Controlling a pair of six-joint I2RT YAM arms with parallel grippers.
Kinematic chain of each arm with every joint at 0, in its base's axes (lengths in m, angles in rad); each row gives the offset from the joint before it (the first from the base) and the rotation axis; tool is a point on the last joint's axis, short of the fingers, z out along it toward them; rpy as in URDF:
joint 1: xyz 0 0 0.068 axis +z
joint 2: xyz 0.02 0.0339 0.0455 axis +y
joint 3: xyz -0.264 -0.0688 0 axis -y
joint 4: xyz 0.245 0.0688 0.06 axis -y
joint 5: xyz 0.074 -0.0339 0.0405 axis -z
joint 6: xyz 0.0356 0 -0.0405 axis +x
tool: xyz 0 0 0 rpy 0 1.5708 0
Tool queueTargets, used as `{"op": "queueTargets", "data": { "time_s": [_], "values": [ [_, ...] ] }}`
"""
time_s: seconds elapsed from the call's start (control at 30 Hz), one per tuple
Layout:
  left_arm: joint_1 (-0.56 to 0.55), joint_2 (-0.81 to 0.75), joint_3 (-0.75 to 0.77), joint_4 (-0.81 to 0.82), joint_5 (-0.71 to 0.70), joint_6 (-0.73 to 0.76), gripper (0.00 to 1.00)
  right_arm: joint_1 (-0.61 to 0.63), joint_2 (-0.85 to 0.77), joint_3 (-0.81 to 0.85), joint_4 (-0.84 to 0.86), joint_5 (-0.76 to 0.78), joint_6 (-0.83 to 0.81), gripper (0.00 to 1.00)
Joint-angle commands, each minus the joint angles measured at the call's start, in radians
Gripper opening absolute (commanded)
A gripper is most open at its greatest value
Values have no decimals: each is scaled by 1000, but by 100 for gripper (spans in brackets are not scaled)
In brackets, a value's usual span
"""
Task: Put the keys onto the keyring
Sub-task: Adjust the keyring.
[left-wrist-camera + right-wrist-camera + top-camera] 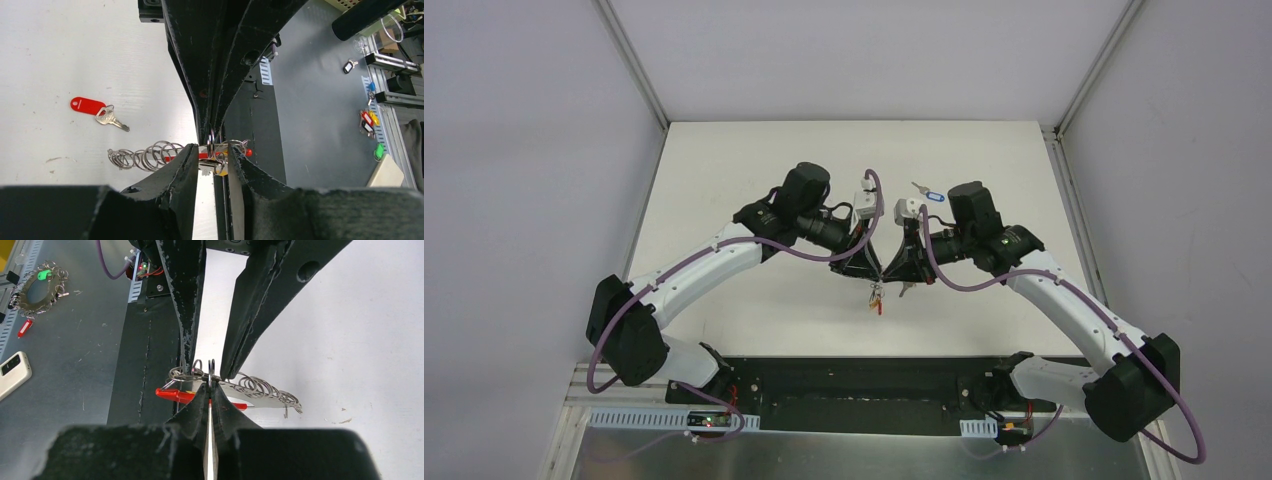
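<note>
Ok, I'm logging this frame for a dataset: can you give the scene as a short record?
left tool: closing on the keyring
right tool: shut on a small metal ring at the keyring
loose keys: red-tagged key and blue-tagged key, lying on the table
arms: tools meet tip to tip mid-table

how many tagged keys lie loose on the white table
2: a silver key with a blue tag by the right arm; a silver key with a red tag, seen from the left wrist. More may be hidden.
</note>
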Motion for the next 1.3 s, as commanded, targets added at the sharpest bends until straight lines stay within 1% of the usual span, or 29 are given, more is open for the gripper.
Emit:
{"op": "queueTargets", "data": {
  "time_s": [0.0, 0.07, 0.2, 0.27, 0.33, 0.5, 0.63, 0.67, 0.77, 1.03, 1.1, 1.27],
  "values": [
    [-2, -7, 42, 6, 12, 29, 27, -4, 2, 7, 20, -45, 1, 0],
    [-1, -5, 44, 6, 13, 28, 25, -4, 7, 8, 17, -47, 2, 0],
    [-2, 1, 45, 15, 18, 22, 16, -5, 10, 11, 16, -48, 4, 0],
    [-3, 5, 45, 24, 21, 15, 10, -5, 15, 11, 17, -49, 5, 0],
    [-3, 9, 46, 27, 27, 13, 1, -5, 20, 11, 16, -51, 9, 0],
    [-3, 2, 37, 28, 29, 16, 0, -14, 2, 7, 28, -44, 19, 1],
    [-2, -10, 18, 65, 32, -15, 0, -36, -30, -5, 51, -44, 31, 14],
    [-2, -10, 15, 78, 32, -30, 0, -42, -37, -5, 52, -43, 32, 15],
    [-2, -8, 9, 99, 37, -56, 0, -54, -50, -5, 56, -41, 37, 17],
    [-1, -7, -3, 115, 34, -67, 0, -57, -52, -5, 69, -48, 54, 18],
    [-2, -6, -4, 117, 34, -68, 0, -57, -50, -3, 72, -54, 58, 18],
    [-2, 0, 0, 118, 34, -73, 0, -57, -49, -5, 74, -61, 59, 5]
  ]
}}
